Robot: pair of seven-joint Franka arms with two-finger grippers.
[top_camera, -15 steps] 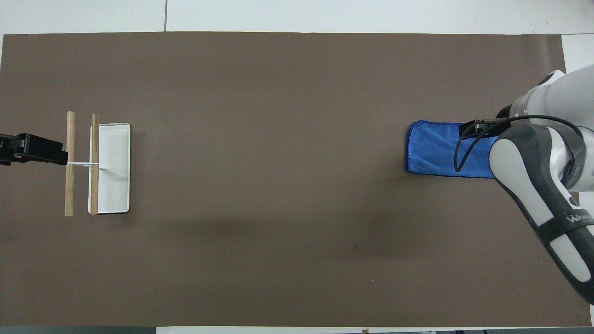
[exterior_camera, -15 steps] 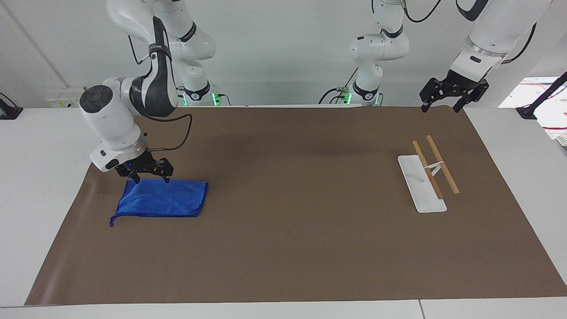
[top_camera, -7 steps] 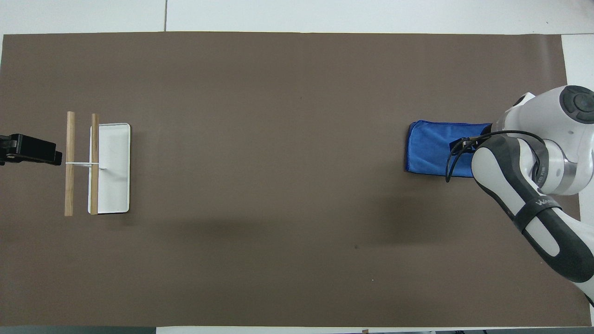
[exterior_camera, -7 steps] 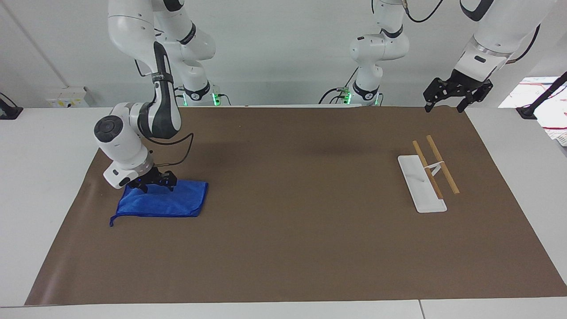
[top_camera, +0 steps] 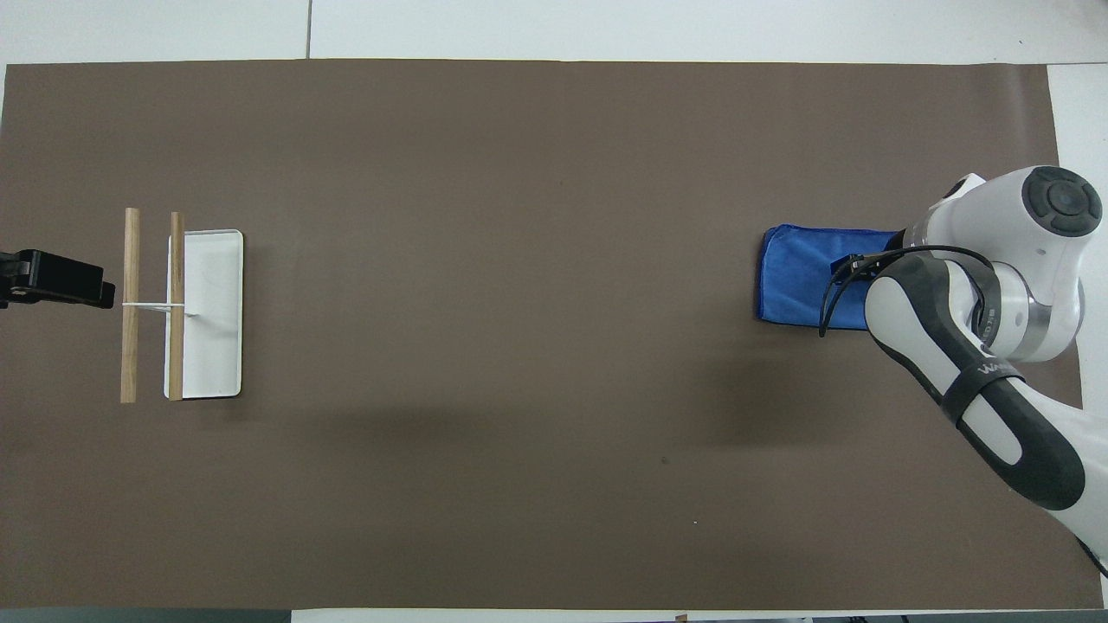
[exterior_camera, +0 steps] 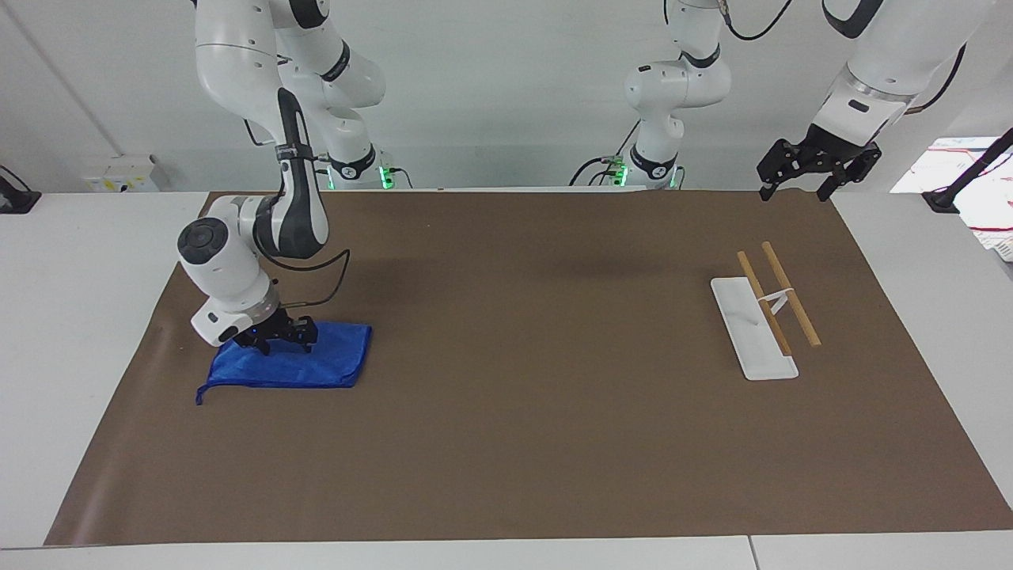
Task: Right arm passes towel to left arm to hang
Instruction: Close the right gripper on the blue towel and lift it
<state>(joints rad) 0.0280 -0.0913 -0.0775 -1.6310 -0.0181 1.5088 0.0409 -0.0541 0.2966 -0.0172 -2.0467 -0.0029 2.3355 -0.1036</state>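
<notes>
The blue towel (exterior_camera: 316,364) lies flat on the brown mat at the right arm's end of the table, its small corner loop pointing away from the robots. My right gripper (exterior_camera: 278,342) is down on the towel's edge nearer the robots, its fingertips still apart and pressing into the cloth. In the overhead view the right arm (top_camera: 969,337) covers that gripper and part of the towel (top_camera: 801,277). My left gripper (exterior_camera: 795,188) hangs open in the air over the mat's corner by the left arm's base; it also shows in the overhead view as the left gripper (top_camera: 61,279), beside the rack.
A towel rack with a white base (exterior_camera: 752,328) and two wooden bars (exterior_camera: 779,297) stands at the left arm's end of the mat; from above, the base (top_camera: 212,311) and the bars (top_camera: 130,303) show. The brown mat (exterior_camera: 522,396) covers the table.
My right gripper has come down from just above the towel onto its edge and its fingers have narrowed a little. The left gripper holds still.
</notes>
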